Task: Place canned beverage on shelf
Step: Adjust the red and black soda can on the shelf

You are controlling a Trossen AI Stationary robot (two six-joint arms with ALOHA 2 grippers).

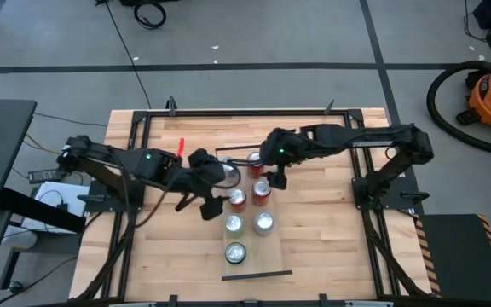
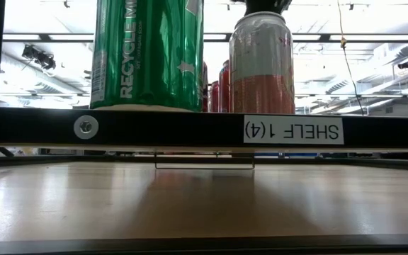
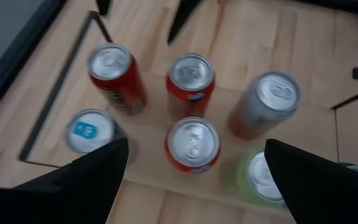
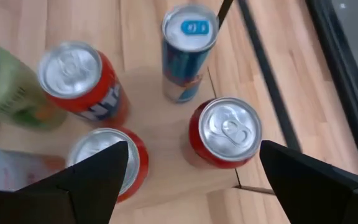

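Both tools hover over the cans on the shelf (image 1: 244, 223).
The left tool (image 1: 210, 205) and right tool (image 1: 273, 177) each stand spread and empty above the cluster of cans (image 1: 247, 205), which stands upright on the shelf on the tabletop (image 1: 331, 247).

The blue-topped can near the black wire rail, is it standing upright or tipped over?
Upright. The blue-topped can shows its round lid facing up in both wrist views, its base on the shelf.

You have seven cans (image 1: 237, 199) on the shelf (image 1: 244, 260), two arms, two open grippers (image 1: 205, 201).
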